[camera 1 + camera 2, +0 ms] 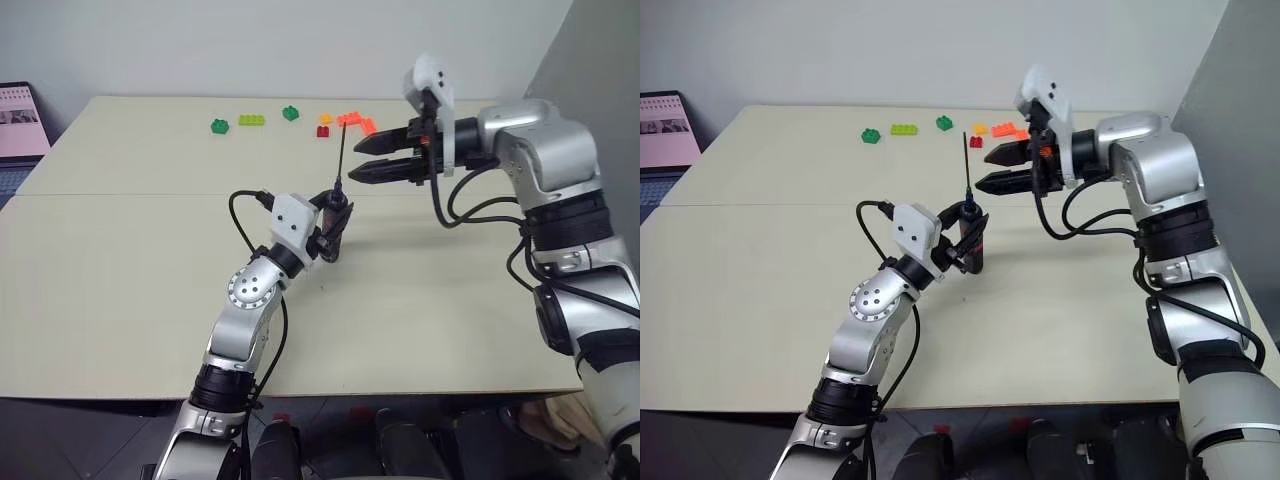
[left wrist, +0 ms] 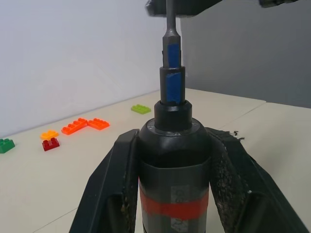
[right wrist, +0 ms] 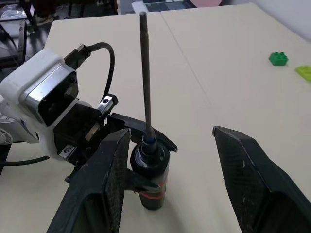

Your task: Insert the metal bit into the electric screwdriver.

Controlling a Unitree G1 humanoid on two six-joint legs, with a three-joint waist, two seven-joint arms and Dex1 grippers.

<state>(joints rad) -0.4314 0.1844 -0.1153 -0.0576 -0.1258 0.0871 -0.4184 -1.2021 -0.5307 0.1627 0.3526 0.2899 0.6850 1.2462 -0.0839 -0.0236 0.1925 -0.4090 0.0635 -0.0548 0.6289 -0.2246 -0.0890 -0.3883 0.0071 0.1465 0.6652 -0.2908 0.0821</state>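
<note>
The metal bit point(image 3: 145, 73) stood upright with its lower end seated in the nose of the electric screwdriver point(image 3: 151, 179), so the insertion looked essentially done. Whether the bit was pushed fully home could not be told; in the left wrist view its blue-marked shank sat inside the collar, which suggested it had gone in a fair way.

The left end effector point(image 1: 968, 245) was pressed tight on the screwdriver's black body, holding it vertical well above the counter point(image 1: 120, 280), the red band visible between its fingers point(image 2: 109, 194).

The right end effector point(image 1: 372, 158) hung beside the upper part of the bit with its two fingers spread and nothing between them; in its wrist view the fingers flanked the screwdriver without touching the bit.

What seemed left, as a judgement, was little: drawing the right arm clear, and perhaps setting the assembled tool down.

No containers were on the counter. A scatter of toy bricks lay loose at the far edge, green ones point(image 1: 219, 125) to the left and orange and red ones point(image 1: 355, 121) further right, well apart from the screwdriver.
</note>
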